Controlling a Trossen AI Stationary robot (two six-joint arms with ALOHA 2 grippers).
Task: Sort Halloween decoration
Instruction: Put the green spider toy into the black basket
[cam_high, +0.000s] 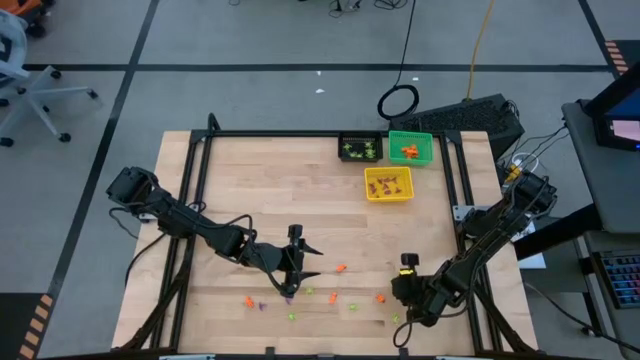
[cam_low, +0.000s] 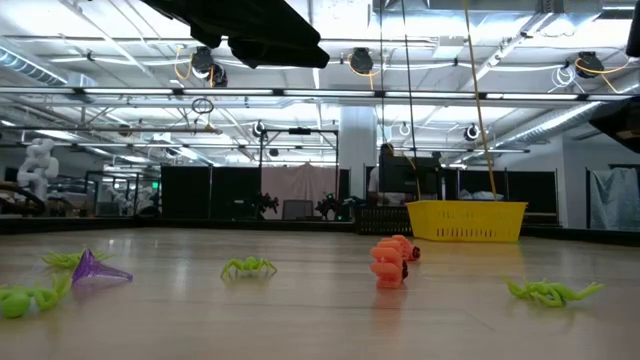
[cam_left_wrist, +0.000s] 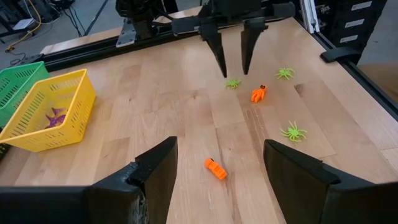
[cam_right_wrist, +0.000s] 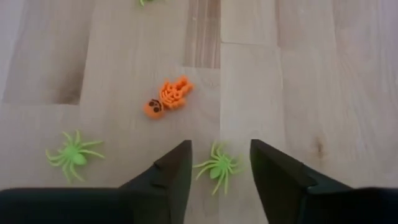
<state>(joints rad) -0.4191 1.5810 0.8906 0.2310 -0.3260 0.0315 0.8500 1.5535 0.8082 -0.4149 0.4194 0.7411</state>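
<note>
Hovering released over the tabletop (cam_high: 250, 200), the right claw (cam_right_wrist: 219, 163) frames a green spider (cam_right_wrist: 217, 168) between its fingers; an orange skeleton (cam_right_wrist: 166, 97) lies at eleven o'clock. Left claw (cam_left_wrist: 214, 165) waits spread.

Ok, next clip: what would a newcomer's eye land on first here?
Probably the three square bins at the table's far edge: black, green and yellow, each already holding trinkets. Next, the loose orange, purple and light-green trinkets scattered along the near edge, between the two arms. The right gripper hangs open right over a green spider, while the left gripper hovers open above an orange trinket.
</note>
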